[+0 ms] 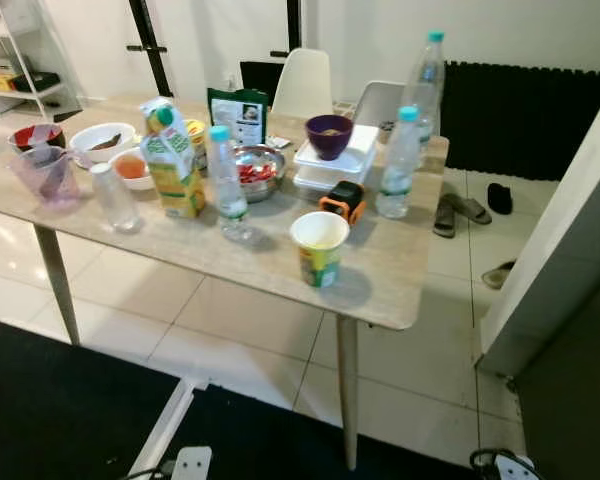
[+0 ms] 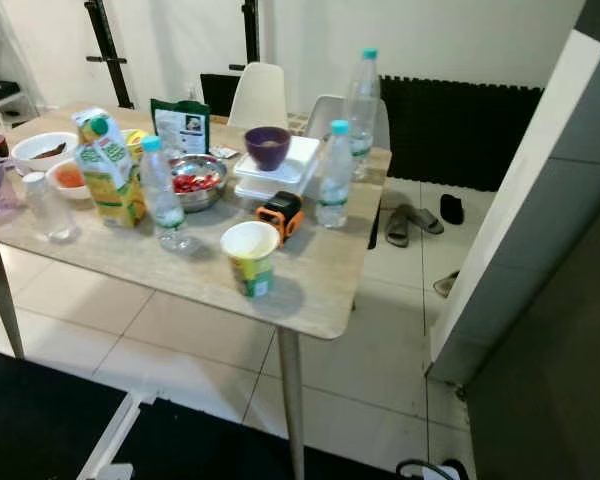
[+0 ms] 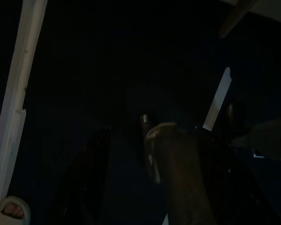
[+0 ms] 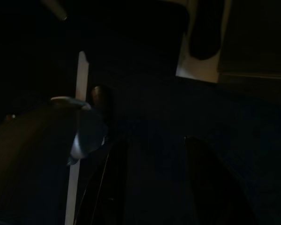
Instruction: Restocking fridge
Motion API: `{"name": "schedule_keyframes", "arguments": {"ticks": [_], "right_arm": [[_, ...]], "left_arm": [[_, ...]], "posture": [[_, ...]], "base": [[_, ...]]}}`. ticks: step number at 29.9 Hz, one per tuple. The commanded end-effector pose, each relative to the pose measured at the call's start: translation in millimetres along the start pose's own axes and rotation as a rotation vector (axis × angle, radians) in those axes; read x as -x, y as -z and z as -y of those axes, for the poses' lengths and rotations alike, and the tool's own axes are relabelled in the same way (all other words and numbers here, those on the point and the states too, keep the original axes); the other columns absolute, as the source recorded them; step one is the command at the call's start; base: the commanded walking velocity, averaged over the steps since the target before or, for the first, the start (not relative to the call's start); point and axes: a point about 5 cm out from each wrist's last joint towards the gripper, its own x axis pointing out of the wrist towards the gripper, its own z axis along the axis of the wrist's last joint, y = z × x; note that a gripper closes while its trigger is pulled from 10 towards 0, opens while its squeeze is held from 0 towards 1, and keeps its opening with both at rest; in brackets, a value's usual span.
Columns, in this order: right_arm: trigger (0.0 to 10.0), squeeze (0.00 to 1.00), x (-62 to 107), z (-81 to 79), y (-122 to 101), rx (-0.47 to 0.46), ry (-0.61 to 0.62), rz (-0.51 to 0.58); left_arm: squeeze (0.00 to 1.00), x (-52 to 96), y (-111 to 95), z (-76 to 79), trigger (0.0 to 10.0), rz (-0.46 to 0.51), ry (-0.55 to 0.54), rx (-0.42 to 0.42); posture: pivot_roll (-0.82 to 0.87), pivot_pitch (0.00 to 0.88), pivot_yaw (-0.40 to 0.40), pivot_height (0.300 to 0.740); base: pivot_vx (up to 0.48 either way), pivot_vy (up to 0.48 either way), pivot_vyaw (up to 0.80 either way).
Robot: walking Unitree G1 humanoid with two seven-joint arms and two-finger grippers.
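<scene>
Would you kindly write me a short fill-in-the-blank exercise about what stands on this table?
1. The purple bowl sits on a stack of white ____ containers.
2. The steel bowl holds something ____ in colour.
3. The orange-and-black device lies between the paper cup and a capped ____ bottle.
4. Under the light wooden table, the floor is ____.

Missing: plastic; red; water; tiled

A green-and-yellow juice carton (image 1: 170, 158) stands upright at the table's 9 o'clock side. A small water bottle (image 1: 228, 185) stands just beside it toward 3 o'clock. Two taller bottles (image 1: 400, 163) (image 1: 425, 78) stand upright near the 2 o'clock corner.
</scene>
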Motion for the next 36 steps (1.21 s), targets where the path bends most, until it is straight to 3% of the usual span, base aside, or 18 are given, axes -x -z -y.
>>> {"name": "schedule_keyframes", "arguments": {"ticks": [1,7,12,15,16,17,18,20,21,22,25,26,28,30,32,33,35,36], "right_arm": [[10.0,0.0,-0.3,-4.9,4.5,-0.005,-0.011,-0.015],[10.0,0.0,-0.5,-7.3,3.8,-0.004,-0.017,-0.014],[10.0,0.0,-0.5,-7.2,3.5,-0.004,-0.017,-0.013],[10.0,0.0,-0.5,-7.1,3.3,-0.004,-0.017,-0.013],[10.0,0.0,-0.5,-7.1,3.3,-0.004,-0.017,-0.012],[10.0,0.0,-0.5,-7.0,3.3,-0.004,-0.017,-0.012],[10.0,0.0,-0.5,-7.0,3.3,-0.004,-0.017,-0.012],[10.0,0.0,-0.5,-7.0,3.2,-0.004,-0.018,-0.011],[10.0,0.0,-0.5,-7.0,3.2,-0.004,-0.018,-0.011],[10.0,0.0,-0.5,-7.1,3.2,-0.004,-0.019,-0.011],[10.0,0.0,-0.5,-7.2,3.1,-0.001,-0.02,-0.012],[10.0,0.0,-0.5,-7.3,3.0,0.002,-0.021,-0.012],[10.0,0.0,-0.5,-7.3,3.0,0.002,-0.021,-0.012],[10.0,0.0,-0.5,-7.4,3.0,0.006,-0.022,-0.013],[10.0,0.0,-0.5,-7.4,3.0,0.006,-0.022,-0.013],[10.0,0.0,-0.5,-7.6,3.2,0.007,-0.022,-0.013],[10.0,0.0,-0.5,-7.6,3.2,0.007,-0.022,-0.013],[10.0,0.0,-0.5,-7.9,3.7,0.008,-0.023,-0.015]], "left_arm": [[0.0,0.9,4.6,-1.1,10.0,-0.006,-0.014,0.011],[0.0,0.9,-3.9,-6.7,10.0,0.037,-0.041,0.06],[0.0,0.9,-11.4,-10.9,10.0,0.059,-0.07,0.011],[0.0,1.3,-27.2,-19.0,10.0,0.127,-0.114,0.055],[1.0,3.7,-49.7,-31.5,10.0,0.224,-0.155,0.144],[1.0,6.5,-65.2,-40.5,10.0,0.293,-0.182,0.208],[1.0,6.5,-65.2,-40.5,10.0,0.293,-0.182,0.208],[1.0,14.1,-96.8,-55.7,10.0,0.44,-0.203,0.312],[1.0,14.1,-96.8,-55.7,10.0,0.44,-0.203,0.312],[1.0,21.0,-117.5,-65.5,10.0,0.538,-0.218,0.365],[1.0,29.8,-140.3,-74.6,10.0,0.639,-0.235,0.374],[1.0,40.6,-164.8,-82.5,10.0,0.745,-0.242,0.387],[1.0,40.6,-164.8,-82.5,10.0,0.745,-0.242,0.387],[1.0,64.4,-212.4,-89.5,10.0,0.95,-0.219,0.373],[1.0,64.4,-212.4,-89.5,10.0,0.95,-0.219,0.373],[1.0,80.6,-240.6,-88.4,10.0,1.074,-0.175,0.346],[1.0,80.6,-240.6,-88.4,10.0,1.074,-0.175,0.346],[1.0,104.2,-275.2,-82.5,10.0,1.229,-0.108,0.283]], "posture": [[-0.02,0.0,0.013,0.74],[-0.02,0.0,0.013,0.74],[-0.02,0.0,0.01,0.74],[-0.02,0.0,0.01,0.74],[-0.02,0.0,0.01,0.74],[-0.02,0.0,0.01,0.74],[-0.02,0.0,0.01,0.74],[-0.02,0.0,0.01,0.74],[-0.02,0.0,0.01,0.74],[-0.02,0.0,0.01,0.74],[-0.01,0.0,0.011,0.74],[-0.01,0.0,0.011,0.74],[-0.01,0.0,0.011,0.74],[-0.01,0.0,0.015,0.74],[-0.01,0.0,0.015,0.74],[-0.01,0.0,0.015,0.74],[-0.01,0.0,0.015,0.74],[-0.01,0.0,0.015,0.74]], "base": [[0.0,0.0,0.0],[0.0,0.0,0.0],[0.0,0.0,0.0],[0.0,0.0,0.0],[0.0,0.0,0.0],[0.0,0.0,0.0],[0.0,0.0,0.0],[0.0,0.0,0.0],[0.0,0.0,0.0],[0.0,0.0,0.0],[0.0,0.0,0.0],[0.0,0.0,0.0],[0.0,0.0,0.0],[0.0,0.0,0.0],[0.0,0.0,0.0],[0.0,0.0,0.0],[0.0,0.0,0.0],[0.0,0.0,0.0]]}}
